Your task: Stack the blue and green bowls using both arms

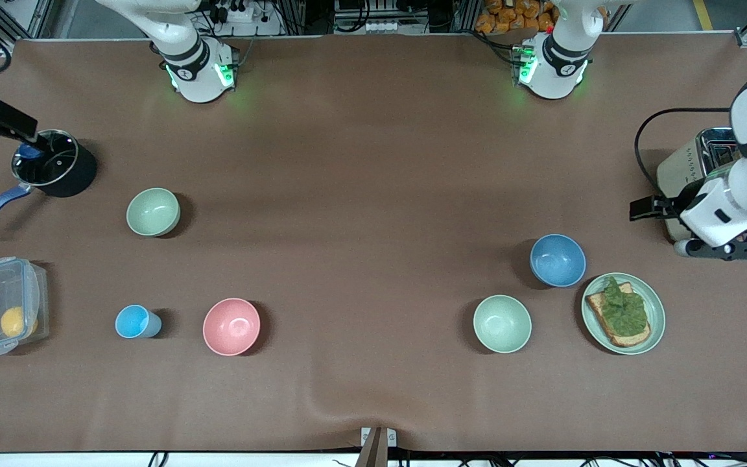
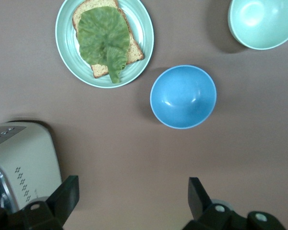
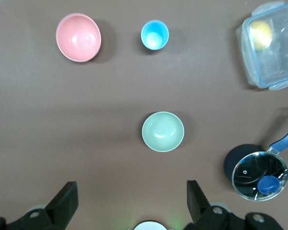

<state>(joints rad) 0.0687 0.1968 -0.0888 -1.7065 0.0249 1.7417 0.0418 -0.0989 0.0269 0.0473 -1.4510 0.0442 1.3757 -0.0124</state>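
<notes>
The blue bowl (image 1: 557,260) stands upright and empty toward the left arm's end of the table, beside a green plate; it also shows in the left wrist view (image 2: 183,96). The sage green bowl (image 1: 153,212) stands upright and empty toward the right arm's end, and shows in the right wrist view (image 3: 162,131). My left gripper (image 1: 723,250) (image 2: 131,199) hangs open and empty over bare table next to the toaster, apart from the blue bowl. My right gripper (image 3: 130,201) is open and empty, high over the table near its own base, at the left edge of the front view.
A paler mint bowl (image 1: 502,323) and a plate with toast and lettuce (image 1: 623,313) lie near the blue bowl. A toaster (image 1: 698,162) stands at the left arm's end. A pink bowl (image 1: 231,326), light-blue cup (image 1: 135,322), lidded pot (image 1: 49,168) and clear box (image 1: 4,305) lie toward the right arm's end.
</notes>
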